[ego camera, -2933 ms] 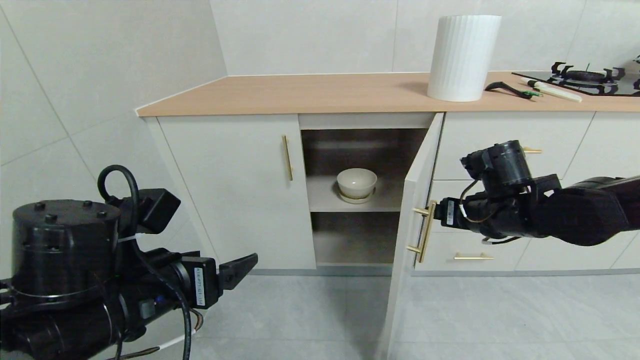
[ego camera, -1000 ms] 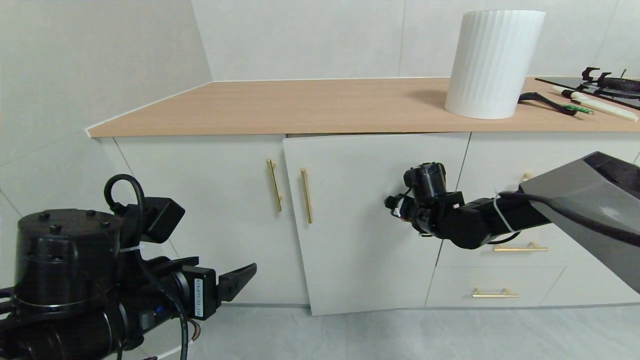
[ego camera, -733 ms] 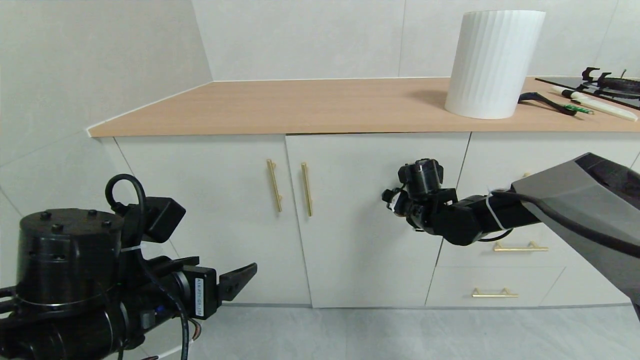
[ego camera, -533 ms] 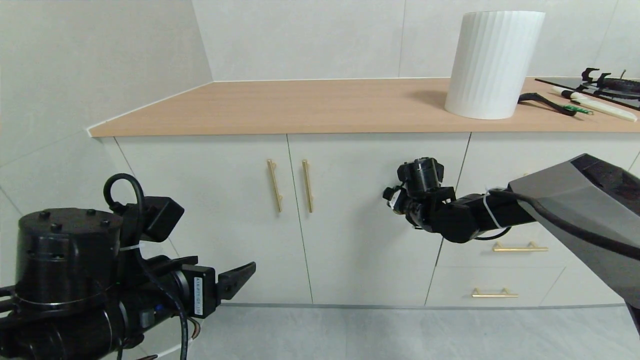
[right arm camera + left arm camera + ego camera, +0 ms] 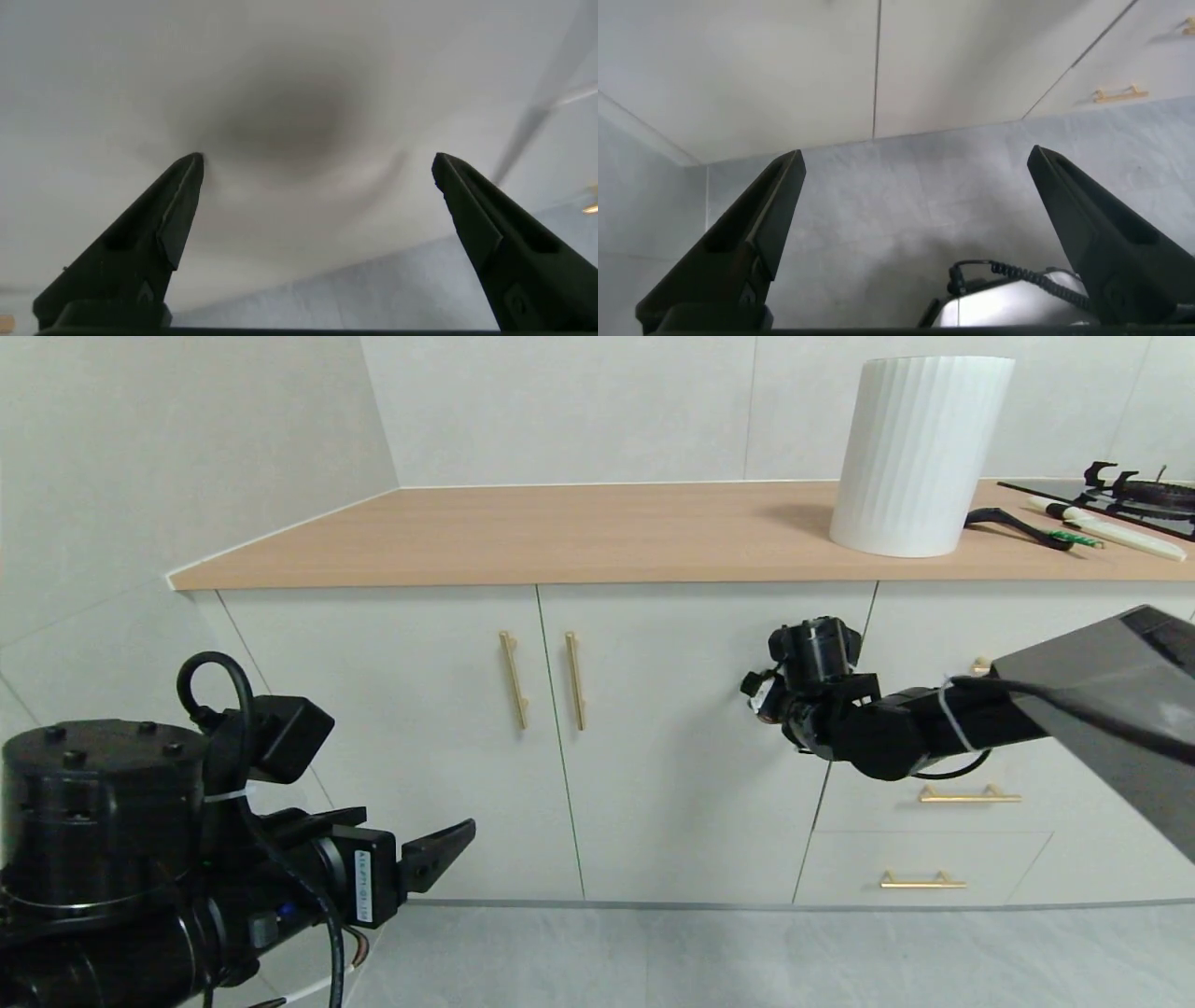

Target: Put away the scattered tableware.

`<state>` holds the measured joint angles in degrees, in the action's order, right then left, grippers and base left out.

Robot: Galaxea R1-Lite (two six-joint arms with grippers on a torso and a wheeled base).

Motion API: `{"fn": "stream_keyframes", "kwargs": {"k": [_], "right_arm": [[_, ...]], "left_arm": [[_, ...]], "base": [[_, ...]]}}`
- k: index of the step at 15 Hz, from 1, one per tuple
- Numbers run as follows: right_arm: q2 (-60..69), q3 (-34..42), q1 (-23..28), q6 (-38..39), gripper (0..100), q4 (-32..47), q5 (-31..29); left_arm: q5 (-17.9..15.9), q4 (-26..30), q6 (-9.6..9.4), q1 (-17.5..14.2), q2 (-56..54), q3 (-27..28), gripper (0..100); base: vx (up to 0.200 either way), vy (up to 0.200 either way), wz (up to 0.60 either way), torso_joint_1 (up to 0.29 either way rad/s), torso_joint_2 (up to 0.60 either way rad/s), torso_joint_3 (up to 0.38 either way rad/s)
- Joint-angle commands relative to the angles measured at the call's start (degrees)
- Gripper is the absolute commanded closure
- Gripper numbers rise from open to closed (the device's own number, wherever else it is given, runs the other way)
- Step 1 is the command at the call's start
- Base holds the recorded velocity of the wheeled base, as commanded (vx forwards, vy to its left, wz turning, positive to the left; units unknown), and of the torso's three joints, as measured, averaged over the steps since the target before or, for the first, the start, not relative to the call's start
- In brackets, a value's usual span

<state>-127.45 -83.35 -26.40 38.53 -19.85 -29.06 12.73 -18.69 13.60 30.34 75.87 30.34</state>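
Observation:
The white cabinet door [image 5: 691, 747] with a gold handle [image 5: 575, 681] stands shut under the wooden counter [image 5: 560, 532]. My right gripper [image 5: 756, 695] sits just in front of that door's right part, fingers spread open and empty; in the right wrist view the gripper [image 5: 318, 163] faces the door's white face [image 5: 280, 121] and casts a shadow on it. My left gripper [image 5: 443, 845] hangs low at the left above the floor, open and empty, and in the left wrist view this gripper [image 5: 915, 163] looks at grey floor tiles [image 5: 906, 215].
A tall white ribbed container [image 5: 915, 453] stands on the counter at the right. Beside it lie a black utensil [image 5: 1018, 527] and a white-bladed knife [image 5: 1111, 534], near a stove [image 5: 1134, 495]. Drawers with gold handles [image 5: 966, 795] sit right of the door.
The cabinet door, open 2.9 s ago with a bowl on the shelf, has swung shut. My right gripper has since drawn slightly back to the right. The head view shifted.

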Motion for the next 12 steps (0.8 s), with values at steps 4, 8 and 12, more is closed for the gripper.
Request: {"fn": "stream_keyframes", "kwargs": {"k": [4,8,12], "right_arm": [[41.8,35.3,0.7,-6.7,0,-0.4,0.0],[66.7,52.8,8.6,-13.6,0,-1.2,0.1],[95.6,64.5,13.7,-21.7,0,-0.4,0.4]], "left_arm": [[3.0,0.2,-3.06,-0.6,-10.7,-6.5,0],[3.2,1.1,-3.23,-4.0,-29.1,-14.6,0],[1.0,15.7,-2.97,-12.0,-47.5,-15.6,0]], "base": [[0.0,0.0,0.0,0.0,0.0,0.0],[0.0,0.0,0.0,0.0,0.0,0.0],[0.0,0.0,0.0,0.0,0.0,0.0]]}}
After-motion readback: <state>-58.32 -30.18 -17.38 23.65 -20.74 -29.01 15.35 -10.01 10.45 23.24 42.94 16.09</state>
